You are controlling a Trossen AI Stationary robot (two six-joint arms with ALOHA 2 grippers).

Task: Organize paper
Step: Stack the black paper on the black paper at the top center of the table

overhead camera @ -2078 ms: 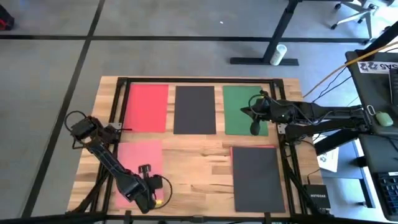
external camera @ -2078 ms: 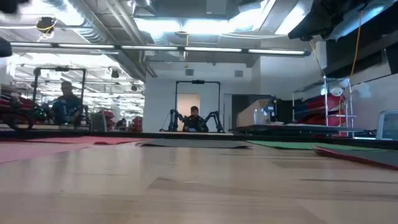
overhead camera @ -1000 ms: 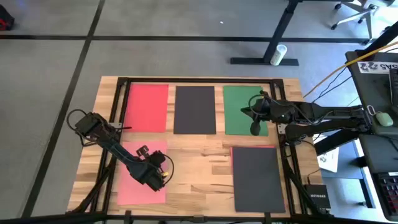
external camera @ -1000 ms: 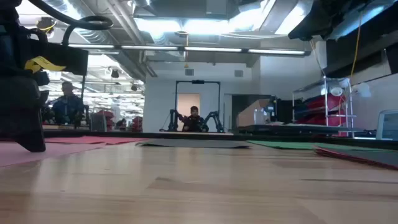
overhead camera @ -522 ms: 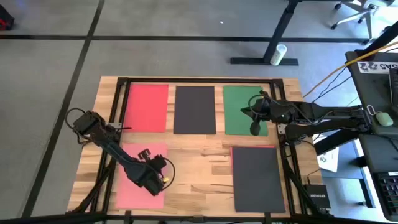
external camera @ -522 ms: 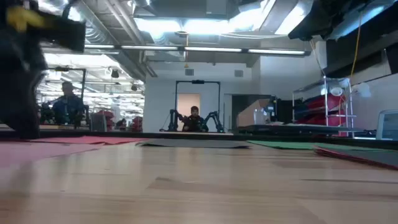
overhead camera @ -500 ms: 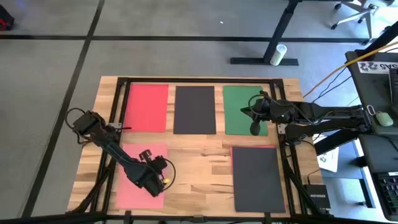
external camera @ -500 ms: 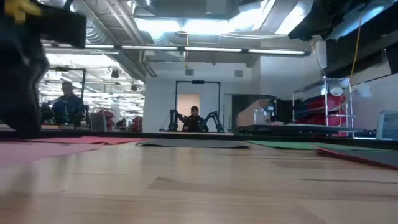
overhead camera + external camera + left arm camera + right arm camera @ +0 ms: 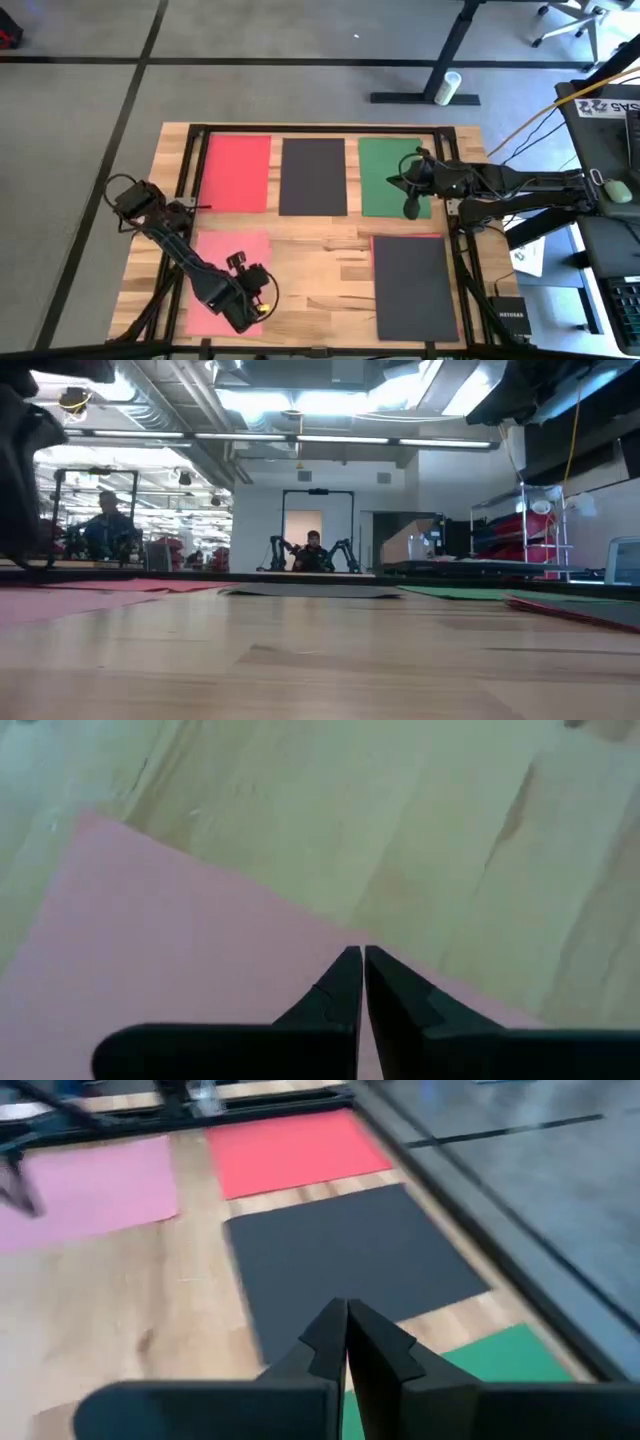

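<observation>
Six sheets of paper lie flat on the wooden table. Red (image 9: 237,172), black (image 9: 313,176) and green (image 9: 392,176) form the far row. Pink (image 9: 222,262) lies near left. A second black sheet (image 9: 413,287) lies near right, with a red edge showing along its far side. My left gripper (image 9: 258,296) is shut, and its tips (image 9: 360,958) stand at the pink sheet's right edge (image 9: 300,920). My right gripper (image 9: 398,180) is shut and hangs over the green sheet (image 9: 500,1355), pointing toward the table's left. My left gripper's shut fingertips (image 9: 348,965) point down at the right edge of the pink sheet (image 9: 250,950), which lies flat on the table. I cannot tell whether they touch it.
Bare wood (image 9: 320,270) lies between the pink sheet and the near black sheet. Dark frame rails (image 9: 190,150) run along the table's edges. A desk with gear (image 9: 610,200) stands at the right. In the room behind are a person (image 9: 105,530) and another robot (image 9: 312,550).
My left gripper has gone toward the table's near edge, along the pink sheet's right edge. It has stayed shut. The sheets lie as before.
</observation>
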